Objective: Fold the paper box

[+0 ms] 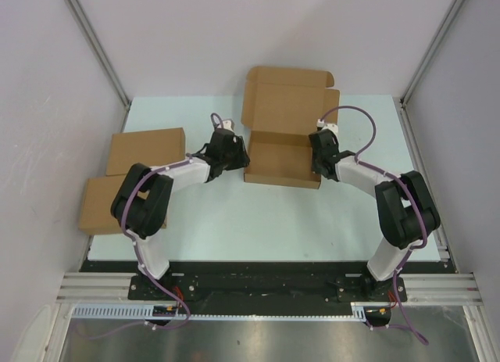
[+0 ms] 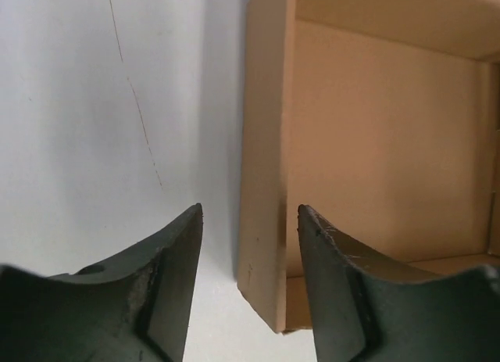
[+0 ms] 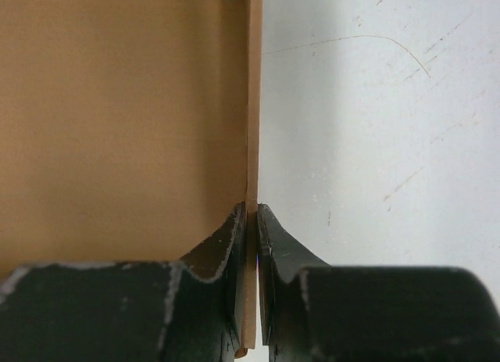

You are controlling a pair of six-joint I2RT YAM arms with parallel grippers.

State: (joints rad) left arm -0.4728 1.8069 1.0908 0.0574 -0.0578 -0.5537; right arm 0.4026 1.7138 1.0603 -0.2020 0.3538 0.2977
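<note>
Pale mint counter [image 1: 234, 221] between white walls — a shallow rectangular brown cardboard paper box [image 1: 277, 157] sits near its middle, toward the far side, with its tray walls raised and its hinged lid [image 1: 287, 104] open behind it. At the box's right wall the right hand [image 3: 251, 209] is pinched narrow on the upright cardboard, one dark finger inside the tray and one outside. At the opposite wall the left hand [image 2: 250, 213] stands fairly wide, its fingers straddling the left wall — one over the bare counter, one over the tray floor — with the cardboard between them unclamped. Two flat closed brown cardboard boxes [image 1: 144, 151] lie together at the counter's left edge, apart from the paper box.
</note>
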